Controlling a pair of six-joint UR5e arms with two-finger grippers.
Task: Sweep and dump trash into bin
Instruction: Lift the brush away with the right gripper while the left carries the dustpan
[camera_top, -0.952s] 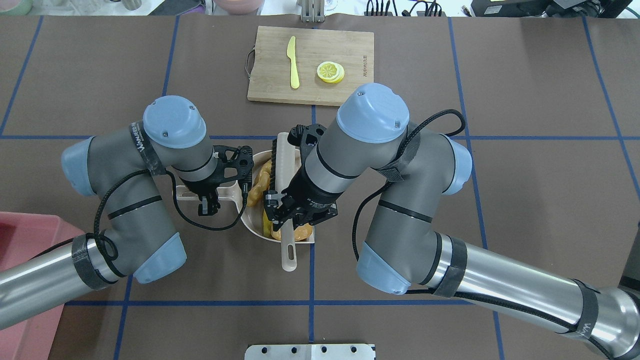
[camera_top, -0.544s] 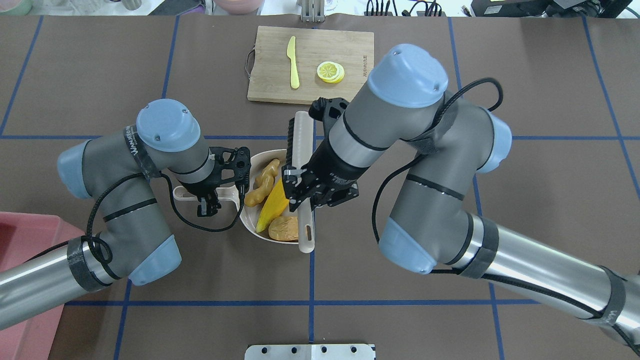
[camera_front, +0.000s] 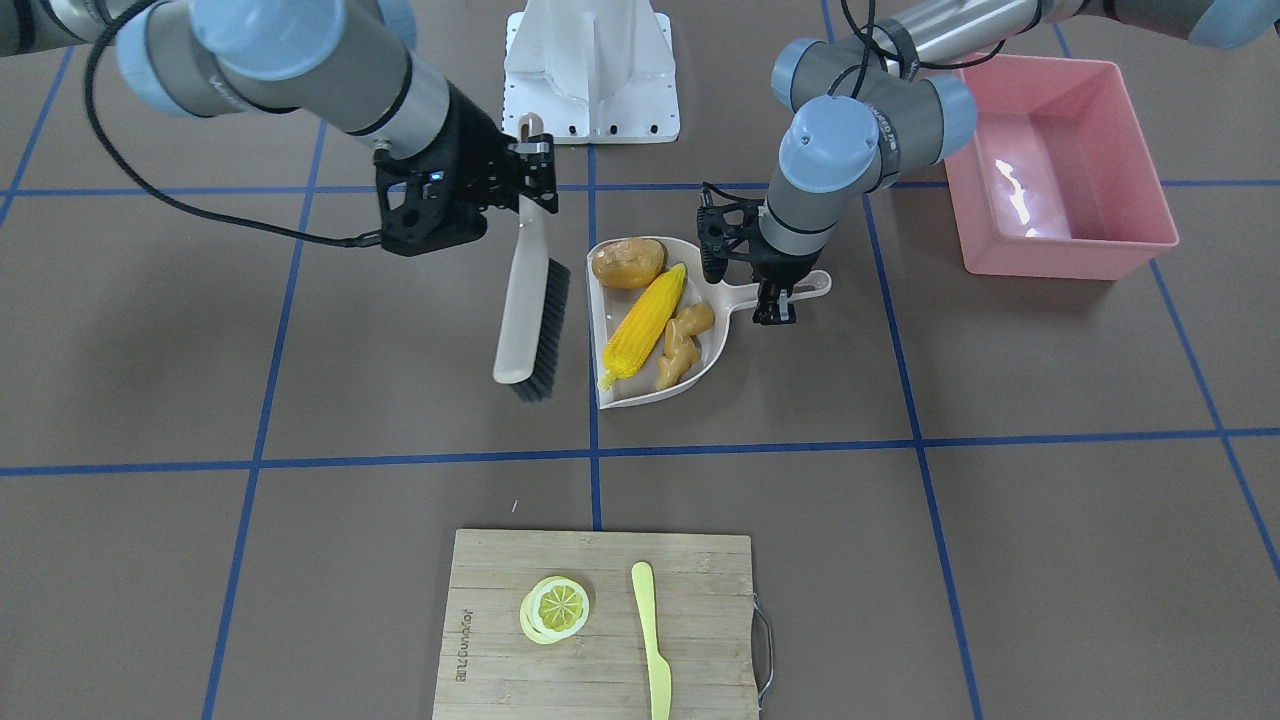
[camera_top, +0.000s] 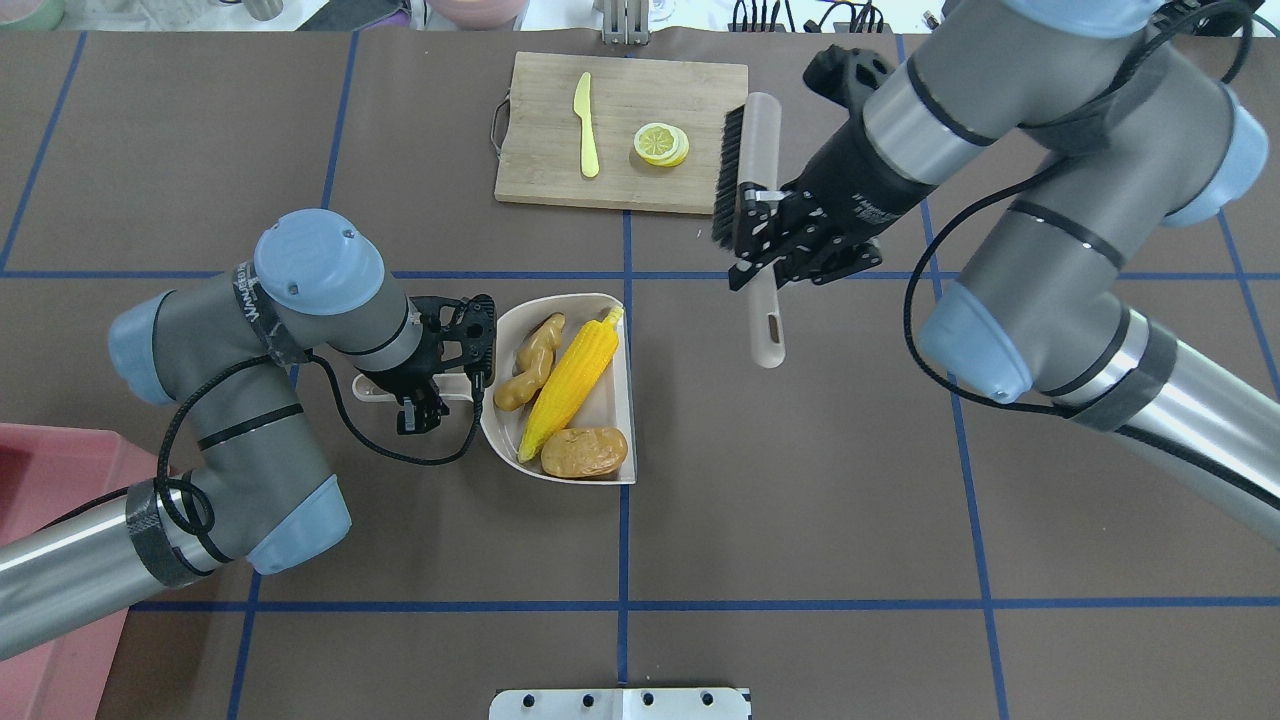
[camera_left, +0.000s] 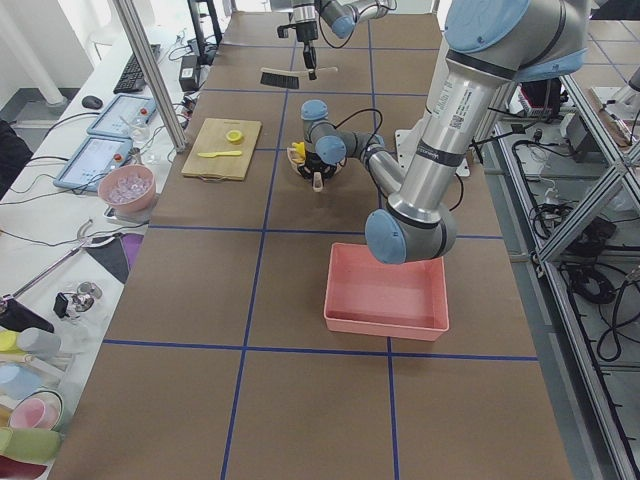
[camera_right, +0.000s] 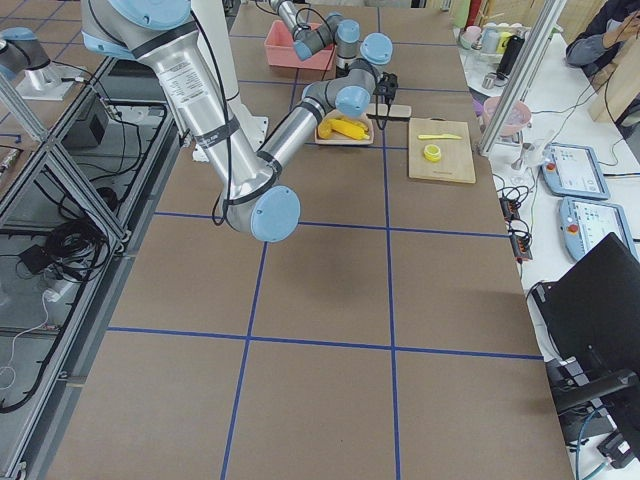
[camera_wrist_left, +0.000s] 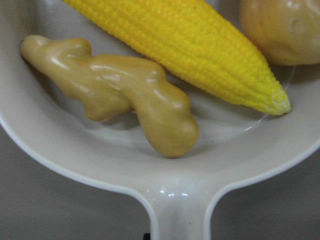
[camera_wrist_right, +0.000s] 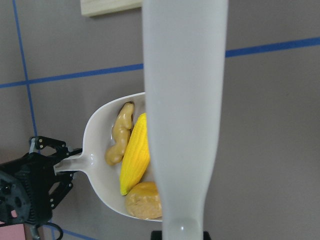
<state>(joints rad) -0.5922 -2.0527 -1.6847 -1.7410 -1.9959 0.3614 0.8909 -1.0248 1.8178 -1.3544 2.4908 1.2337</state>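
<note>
Trash (camera_top: 572, 380) in dustpan (camera_top: 612, 405), just beyond left fingers (camera_top: 408, 412).

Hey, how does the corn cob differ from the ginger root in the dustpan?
The corn cob is bright yellow, the ginger root tan. The corn cob is straight and tapered; the ginger root is bent and knobbly. The corn cob is clearly longer than the ginger root. Both lie in the dustpan, side by side.

I see a brown table top (camera_top: 900, 450) gridded with blue tape (camera_top: 800, 604). On it sit a beige-grey plastic dustpan (camera_top: 610, 400) near the middle, a bamboo cutting board (camera_top: 660, 95) beyond it, and a pink rectangular plastic tub (camera_front: 1060, 258) at the robot's left end.
</note>
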